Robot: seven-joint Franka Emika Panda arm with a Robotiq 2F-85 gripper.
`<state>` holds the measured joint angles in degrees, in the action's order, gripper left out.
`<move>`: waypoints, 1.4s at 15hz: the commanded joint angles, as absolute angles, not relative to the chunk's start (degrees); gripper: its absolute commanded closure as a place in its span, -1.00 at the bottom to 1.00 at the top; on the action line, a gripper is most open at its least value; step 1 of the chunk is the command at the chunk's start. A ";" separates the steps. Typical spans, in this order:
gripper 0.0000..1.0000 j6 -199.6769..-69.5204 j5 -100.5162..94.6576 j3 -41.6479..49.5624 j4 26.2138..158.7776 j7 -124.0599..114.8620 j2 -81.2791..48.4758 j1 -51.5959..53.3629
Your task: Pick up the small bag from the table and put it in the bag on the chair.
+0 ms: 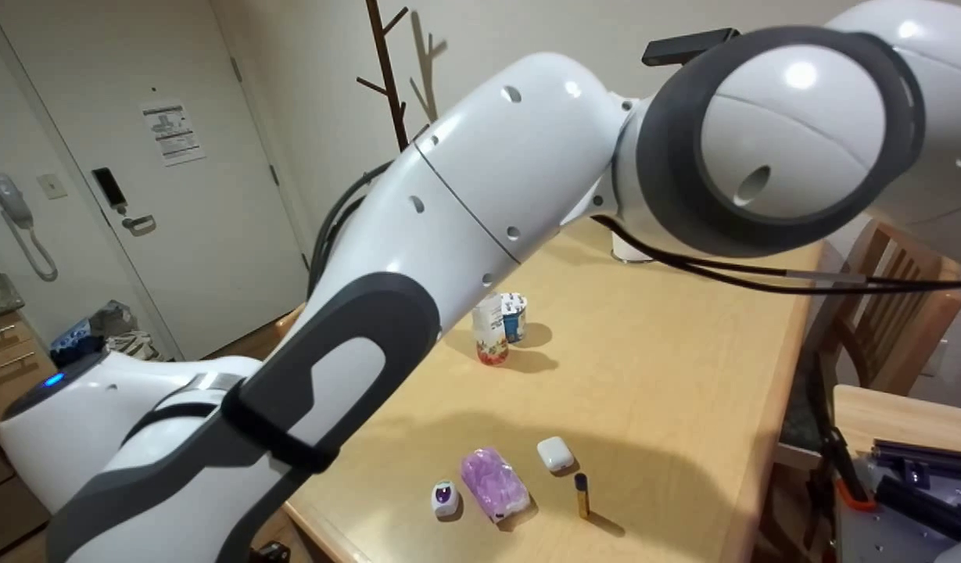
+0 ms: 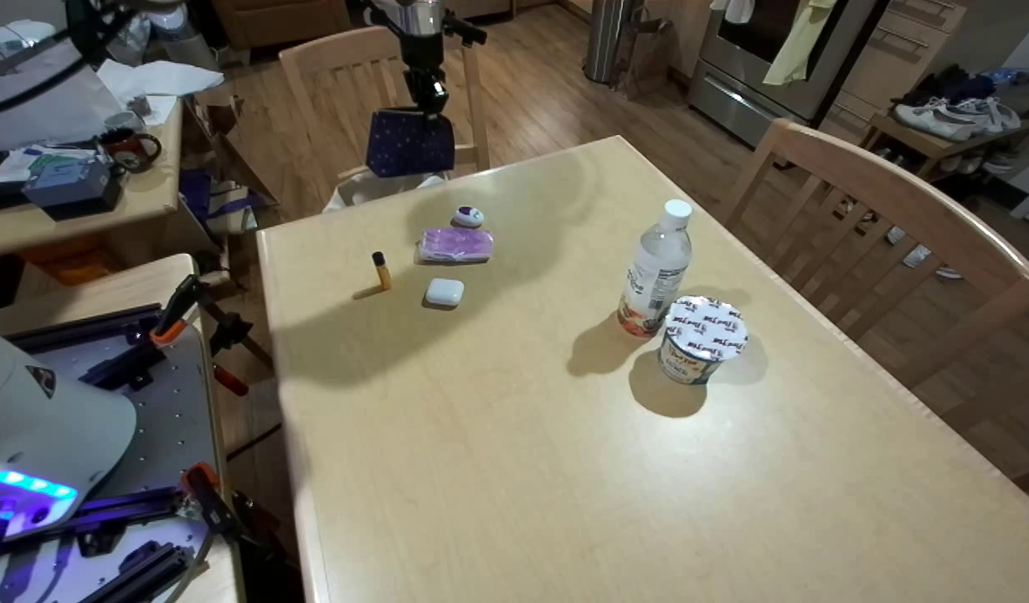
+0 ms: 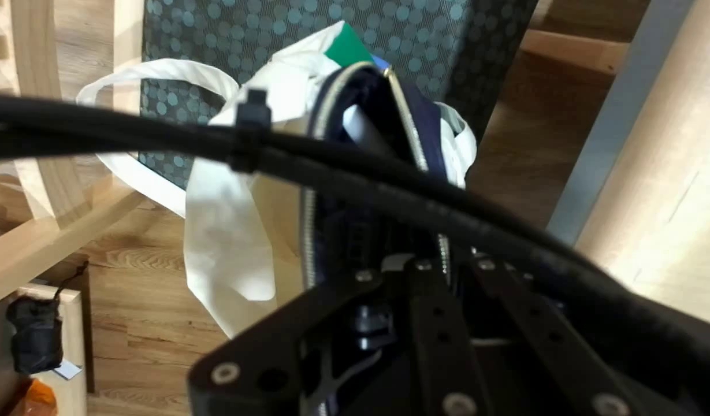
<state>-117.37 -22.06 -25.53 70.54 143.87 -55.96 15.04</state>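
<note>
Pouch (image 2: pixel 409 147) hangs above the white bag (image 3: pixel 225 242) on the chair (image 3: pixel 424 34), your end effector (image 2: pixel 431 109) pinched tightly on it. Placing seems in hand: next, you should center, lower, then let go.

In an exterior view we see the small bag (image 2: pixel 410 144), a dark navy pouch speckled with pale dots, hanging upright in the air at eleven o'clock, just past the edge of the smooth light-wood table (image 2: pixel 514 469). In the wrist view we look down into it: its metal-toothed zip stands open, the two edges meeting toward twelve o'clock. Below it we find the white cloth bag (image 3: pixel 227 248) on the dark, dotted seat of the wooden chair (image 3: pixel 412 34), one handle looping out toward ten o'clock.
</note>
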 commanded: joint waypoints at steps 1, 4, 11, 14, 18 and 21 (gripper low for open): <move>0.97 -117.41 -20.59 -25.64 69.96 141.06 -58.08 15.32; 0.97 -117.65 -18.66 -24.42 69.82 140.22 -59.01 16.11; 0.97 -116.47 -21.62 -22.28 69.93 132.04 -56.50 19.75; 0.97 -116.52 -21.79 -21.49 70.16 129.32 -56.27 21.63; 0.97 -117.17 -21.64 -20.23 70.64 125.52 -56.56 24.06; 0.97 -117.52 -21.76 -19.11 71.28 123.09 -56.23 25.68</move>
<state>-117.30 -20.87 -20.11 69.92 126.45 -57.23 24.30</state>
